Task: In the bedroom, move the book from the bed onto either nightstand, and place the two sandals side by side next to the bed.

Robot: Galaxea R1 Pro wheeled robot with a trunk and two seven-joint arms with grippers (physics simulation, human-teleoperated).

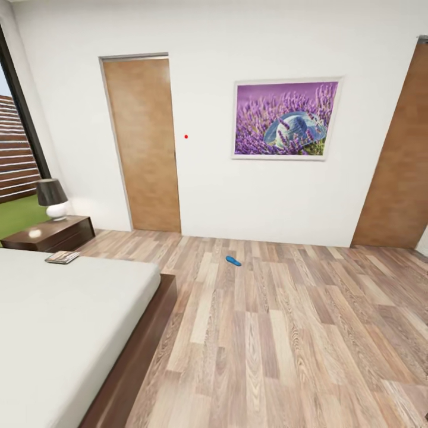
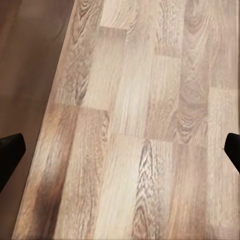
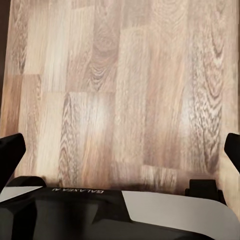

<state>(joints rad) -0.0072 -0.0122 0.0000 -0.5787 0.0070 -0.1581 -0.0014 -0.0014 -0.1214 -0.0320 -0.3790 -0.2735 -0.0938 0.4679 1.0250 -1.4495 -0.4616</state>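
The bed fills the lower left of the head view, with a pale mattress and a dark brown frame. A small book lies near its far corner, close to the nightstand. One blue sandal lies on the plank floor in the middle of the room, well away from the bed. The second sandal is out of view. My left gripper hangs open over bare floor, its dark fingertips far apart. My right gripper is open too, above the floor and my own base.
A lamp stands on the nightstand. A tan door and a purple lavender picture are on the far wall, another wood panel at right. A dark-framed window is at left. Floor stretches wide between bed and wall.
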